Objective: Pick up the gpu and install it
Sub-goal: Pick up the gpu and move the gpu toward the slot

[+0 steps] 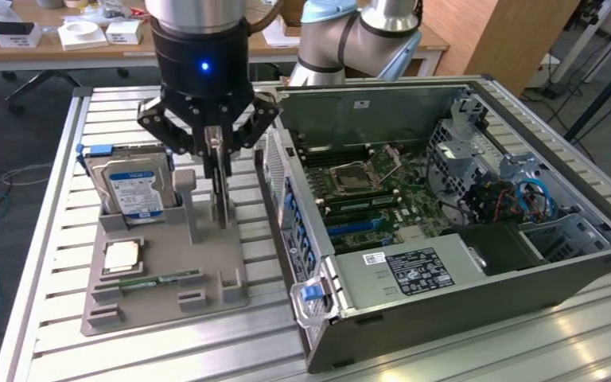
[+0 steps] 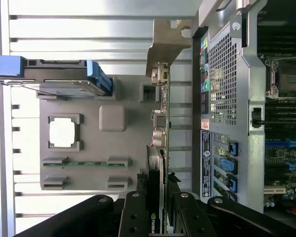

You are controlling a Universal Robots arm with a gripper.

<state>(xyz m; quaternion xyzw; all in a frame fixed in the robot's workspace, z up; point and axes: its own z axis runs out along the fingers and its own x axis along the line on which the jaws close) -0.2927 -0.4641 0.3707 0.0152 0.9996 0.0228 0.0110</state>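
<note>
1. Black two-finger gripper (image 1: 219, 163) hangs over the grey plastic parts tray (image 1: 157, 298). Its fingers are pinched narrow onto the gpu (image 1: 223, 199), the thin dark expansion card standing on edge at the tray's side nearest the open computer case (image 1: 496, 302).
2. Step in hand, as I read it: the pick. The grasp is on the card's upper edge; whether its lower edge has left the tray I cannot tell.
3. Where it sits: between the silver hard drive with the blue label (image 1: 136, 191) and the case's perforated rear panel (image 2: 222, 74), just beside that panel and not touching it.
4. Which way it points: in the wrist view the gpu (image 2: 160, 121) shows edge-on, flat faces upright, long axis level and running alongside the rear panel. Its bent metal end bracket (image 2: 168, 42) points toward the hard-drive end of the tray, away from the fingers (image 2: 133, 212).
5. What the next move calls for, by my judgement: a straight lift clear of the tray with the card kept upright. It then needs a quarter turn so the bracket faces the rear panel, with the connector edge lined up over a blue slot (image 1: 353, 229) on the green motherboard (image 1: 375, 187).
</note>
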